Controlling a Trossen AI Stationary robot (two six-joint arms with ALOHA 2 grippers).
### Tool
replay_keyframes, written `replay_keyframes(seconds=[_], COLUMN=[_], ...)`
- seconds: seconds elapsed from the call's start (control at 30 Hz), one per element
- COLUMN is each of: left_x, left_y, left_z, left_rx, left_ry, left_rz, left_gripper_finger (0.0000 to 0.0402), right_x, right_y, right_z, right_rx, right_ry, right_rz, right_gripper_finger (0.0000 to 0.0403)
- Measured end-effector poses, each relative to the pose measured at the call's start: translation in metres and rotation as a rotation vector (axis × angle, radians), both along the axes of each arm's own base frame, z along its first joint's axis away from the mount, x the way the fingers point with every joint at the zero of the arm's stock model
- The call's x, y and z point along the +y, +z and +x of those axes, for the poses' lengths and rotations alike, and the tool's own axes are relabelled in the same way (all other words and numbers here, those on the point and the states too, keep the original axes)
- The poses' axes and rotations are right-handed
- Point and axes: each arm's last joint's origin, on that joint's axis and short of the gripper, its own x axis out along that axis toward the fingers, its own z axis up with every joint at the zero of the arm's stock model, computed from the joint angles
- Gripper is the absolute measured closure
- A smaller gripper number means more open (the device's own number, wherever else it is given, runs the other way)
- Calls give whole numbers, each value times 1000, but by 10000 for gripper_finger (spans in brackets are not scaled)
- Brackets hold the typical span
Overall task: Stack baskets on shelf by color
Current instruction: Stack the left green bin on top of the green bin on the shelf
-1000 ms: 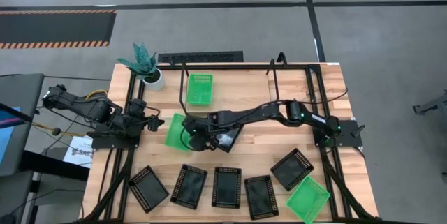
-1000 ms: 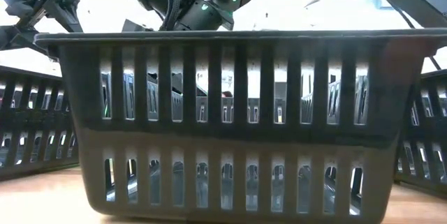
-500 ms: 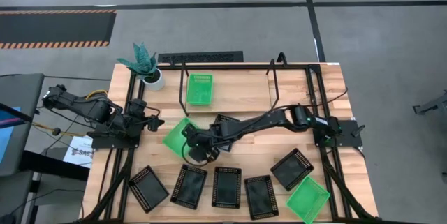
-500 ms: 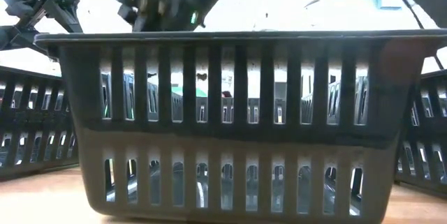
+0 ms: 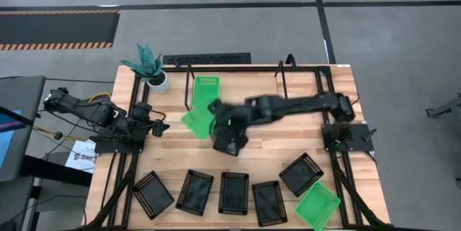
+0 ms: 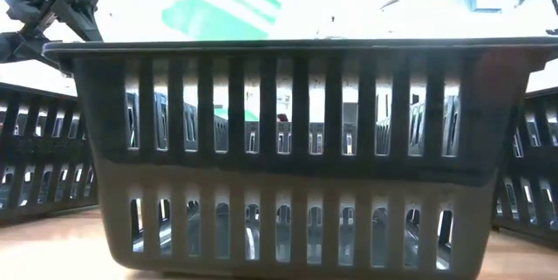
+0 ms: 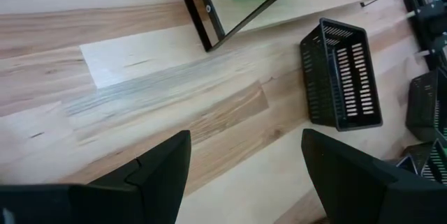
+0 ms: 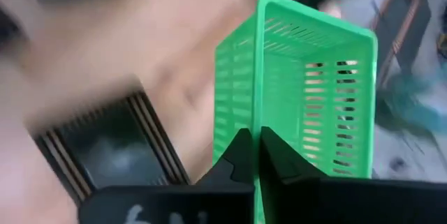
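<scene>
Since its thin rim is pinched between the shut fingers of the right gripper (image 8: 257,155), the bright green plastic mesh basket (image 8: 307,91) is judged light and stiff; it is held aloft near the black-tube shelf (image 5: 189,91). Farther off, the left gripper (image 7: 241,161) is spread wide, empty.

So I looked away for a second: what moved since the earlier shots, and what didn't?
The right gripper, shut on a green basket, has carried it up off the table and back toward the green basket on the shelf. The left gripper stays open and parked at the left edge, and the front-row baskets haven't moved.
</scene>
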Motion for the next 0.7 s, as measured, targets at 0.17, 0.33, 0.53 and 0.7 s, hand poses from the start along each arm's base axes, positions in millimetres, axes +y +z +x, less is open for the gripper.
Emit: replay_keyframes(seconds=[0.17, 0.33, 0.53, 0.7], left_x=[0, 1, 2, 2], left_y=[0, 0, 1, 1], left_z=[0, 0, 0, 1], left_rx=[-3, -5, -21, -33], left_ry=[7, 13, 42, 46], left_rz=[10, 18, 55, 58], left_gripper_finger=[141, 141, 141, 141], right_x=[-58, -96, -118, -128], right_y=[5, 2, -5, -8], right_z=[-8, -11, -7, -7], right_rx=[43, 78, 89, 88], right_ry=[-79, 15, 143, 128], right_rz=[-142, -165, -242, -245], right_gripper_finger=[377, 388, 387, 386])
